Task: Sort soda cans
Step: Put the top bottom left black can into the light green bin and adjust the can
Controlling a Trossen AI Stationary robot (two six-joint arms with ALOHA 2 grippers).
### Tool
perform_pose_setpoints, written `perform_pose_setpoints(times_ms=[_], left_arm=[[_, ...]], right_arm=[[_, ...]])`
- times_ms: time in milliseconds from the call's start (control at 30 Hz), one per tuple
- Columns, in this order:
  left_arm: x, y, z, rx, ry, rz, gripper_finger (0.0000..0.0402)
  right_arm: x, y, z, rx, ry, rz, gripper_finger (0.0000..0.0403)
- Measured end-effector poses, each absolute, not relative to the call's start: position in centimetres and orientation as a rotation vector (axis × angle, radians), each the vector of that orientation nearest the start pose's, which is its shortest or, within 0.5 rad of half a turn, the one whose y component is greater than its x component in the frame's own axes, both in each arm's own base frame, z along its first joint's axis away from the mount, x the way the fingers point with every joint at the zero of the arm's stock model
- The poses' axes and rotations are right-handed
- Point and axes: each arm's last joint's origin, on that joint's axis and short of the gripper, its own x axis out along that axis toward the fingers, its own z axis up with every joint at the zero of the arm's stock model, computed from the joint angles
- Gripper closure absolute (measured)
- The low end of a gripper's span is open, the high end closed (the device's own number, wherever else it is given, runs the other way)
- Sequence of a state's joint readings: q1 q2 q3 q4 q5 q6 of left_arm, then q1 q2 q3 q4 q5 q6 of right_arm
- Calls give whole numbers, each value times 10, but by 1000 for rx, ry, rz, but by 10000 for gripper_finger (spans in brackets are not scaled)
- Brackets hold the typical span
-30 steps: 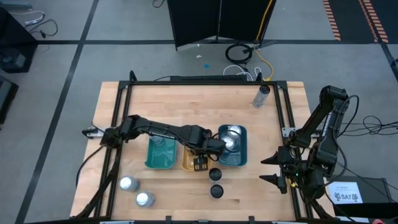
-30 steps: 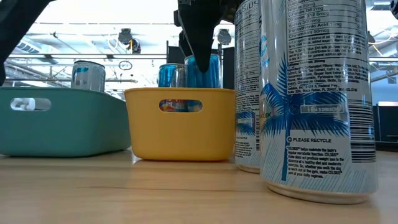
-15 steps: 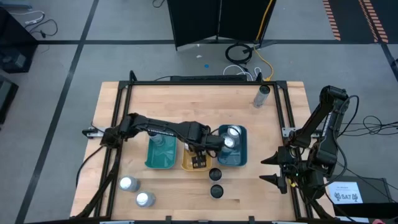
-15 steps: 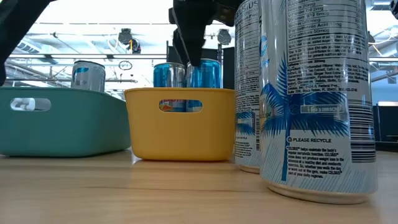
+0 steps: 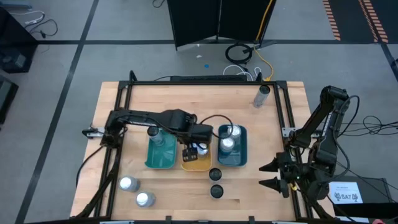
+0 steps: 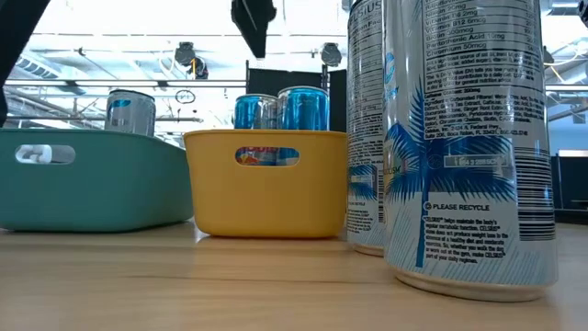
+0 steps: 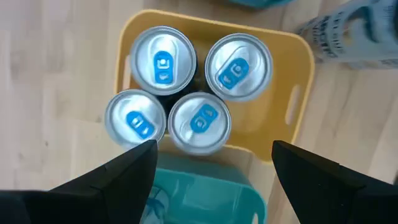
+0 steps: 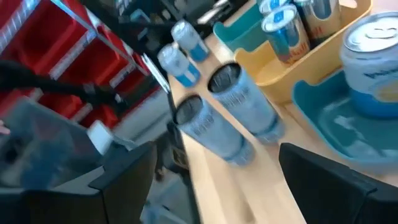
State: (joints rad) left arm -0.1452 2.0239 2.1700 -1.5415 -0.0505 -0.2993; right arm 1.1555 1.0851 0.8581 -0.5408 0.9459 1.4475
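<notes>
Cans nearly sorted, left arm over the yellow tray

Left gripper (image 7: 211, 163) hung above the yellow tray (image 5: 198, 163) with fingers spread and nothing in them; four blue-tabbed cans (image 7: 200, 122) stood packed tight inside it. Teal tray (image 5: 160, 155) had a silver can, blue tray (image 5: 238, 157) had two. Left to sort: two dark-topped tall cans (image 5: 215, 175) just in front of the trays, two silver cans (image 5: 128, 183) near the front left corner, and one can (image 5: 262, 95) at the back right. Right gripper (image 5: 275, 172) hung just inside the table's right edge, fingers wide, empty. My worry was those tall cans: they stood close together, so I figured a finger going for one could clip and tip the other.
</notes>
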Motion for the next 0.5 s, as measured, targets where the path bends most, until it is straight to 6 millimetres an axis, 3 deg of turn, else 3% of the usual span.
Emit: perform_pose_setpoints(times_ms=[133,300,500], left_arm=[[366,-52,359,-62,1368,88,74],[354,-55,378,-43,1291,72,74],[360,-75,378,-140,1185,135,75]], right_arm=[[116,182,287,833,369,-117,71],[124,176,286,753,367,-143,71],[130,172,286,702,360,-165,71]])
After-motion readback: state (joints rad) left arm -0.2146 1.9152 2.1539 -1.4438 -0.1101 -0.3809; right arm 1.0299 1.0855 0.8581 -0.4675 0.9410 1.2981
